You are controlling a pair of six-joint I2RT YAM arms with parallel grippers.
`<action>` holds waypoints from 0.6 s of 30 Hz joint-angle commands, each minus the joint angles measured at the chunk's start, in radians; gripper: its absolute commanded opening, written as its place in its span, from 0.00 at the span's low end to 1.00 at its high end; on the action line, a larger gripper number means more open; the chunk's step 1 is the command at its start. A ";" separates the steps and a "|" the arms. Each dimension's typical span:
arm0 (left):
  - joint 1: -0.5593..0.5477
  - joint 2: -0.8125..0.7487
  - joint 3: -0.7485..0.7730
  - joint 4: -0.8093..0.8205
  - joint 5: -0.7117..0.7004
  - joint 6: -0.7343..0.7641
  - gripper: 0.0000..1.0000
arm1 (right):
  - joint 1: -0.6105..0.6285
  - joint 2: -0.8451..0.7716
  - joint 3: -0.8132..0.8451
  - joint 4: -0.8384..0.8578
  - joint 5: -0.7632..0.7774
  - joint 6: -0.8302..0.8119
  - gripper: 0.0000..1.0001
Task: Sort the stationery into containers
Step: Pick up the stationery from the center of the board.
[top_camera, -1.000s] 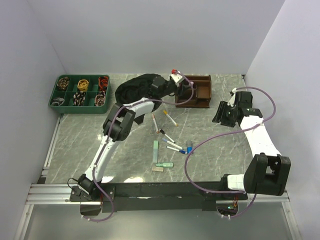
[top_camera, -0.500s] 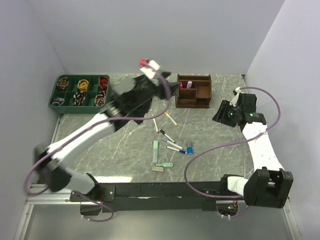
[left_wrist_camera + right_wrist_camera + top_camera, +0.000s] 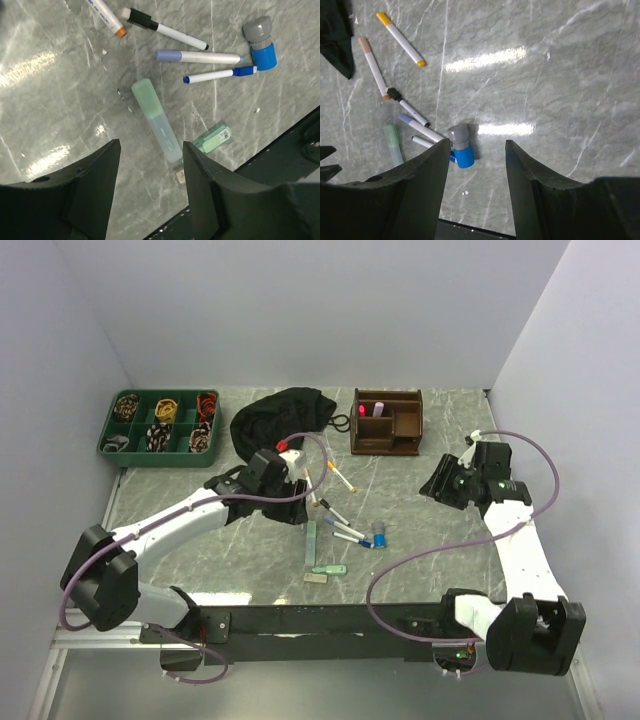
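Left gripper spread, seemingly above green highlighter

I can read nothing from here. The green highlighter carries faint dark print, the orange-tipped marker has blue lettering, and the short green piece bears a small label, all too blurred to read.

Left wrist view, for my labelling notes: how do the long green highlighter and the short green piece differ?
The long green highlighter is far longer than the short green piece. The piece has a white label; the highlighter, faint print. Both are pastel green and lie flat.
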 commanded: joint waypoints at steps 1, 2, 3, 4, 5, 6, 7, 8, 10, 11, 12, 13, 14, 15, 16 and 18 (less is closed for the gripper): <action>0.014 0.010 -0.004 -0.001 0.049 -0.108 0.58 | -0.008 -0.067 -0.027 -0.019 -0.021 0.024 0.56; 0.013 0.033 -0.009 0.008 0.057 -0.111 0.57 | -0.008 -0.074 -0.030 -0.022 -0.024 0.027 0.56; 0.013 0.047 -0.012 0.018 0.065 -0.119 0.57 | -0.009 -0.082 -0.041 -0.024 -0.027 0.029 0.56; 0.011 0.077 -0.011 0.037 0.080 -0.138 0.57 | -0.008 -0.096 -0.047 -0.025 -0.030 0.032 0.56; 0.008 0.091 -0.009 0.049 0.083 -0.146 0.57 | -0.008 -0.101 -0.058 -0.027 -0.032 0.035 0.56; 0.002 0.104 -0.007 0.058 0.083 -0.152 0.57 | -0.009 -0.105 -0.061 -0.028 -0.035 0.038 0.56; -0.011 0.133 0.000 0.072 0.079 -0.163 0.57 | -0.009 -0.113 -0.067 -0.031 -0.038 0.038 0.56; -0.019 0.146 0.003 0.080 0.062 -0.169 0.57 | -0.009 -0.116 -0.073 -0.030 -0.040 0.043 0.56; -0.045 0.183 0.014 0.089 0.031 -0.174 0.57 | -0.009 -0.124 -0.079 -0.024 -0.044 0.049 0.56; -0.051 0.197 0.019 0.089 0.004 -0.178 0.57 | -0.011 -0.128 -0.089 -0.016 -0.047 0.073 0.56; -0.055 0.212 0.025 0.089 -0.003 -0.184 0.57 | -0.012 -0.131 -0.093 -0.002 -0.058 0.084 0.56; -0.062 0.238 0.038 0.088 -0.013 -0.183 0.57 | -0.015 -0.134 -0.096 0.004 -0.079 0.098 0.56; -0.065 0.252 0.046 0.085 -0.033 -0.185 0.57 | -0.017 -0.137 -0.098 0.006 -0.083 0.103 0.56; -0.074 0.265 0.055 0.085 -0.043 -0.180 0.57 | -0.018 -0.139 -0.098 0.003 -0.083 0.103 0.56; -0.079 0.291 0.071 0.082 -0.050 -0.178 0.57 | -0.020 -0.137 -0.098 -0.001 -0.083 0.097 0.56; -0.097 0.315 0.086 0.075 -0.078 -0.174 0.56 | -0.023 -0.137 -0.099 -0.007 -0.086 0.087 0.56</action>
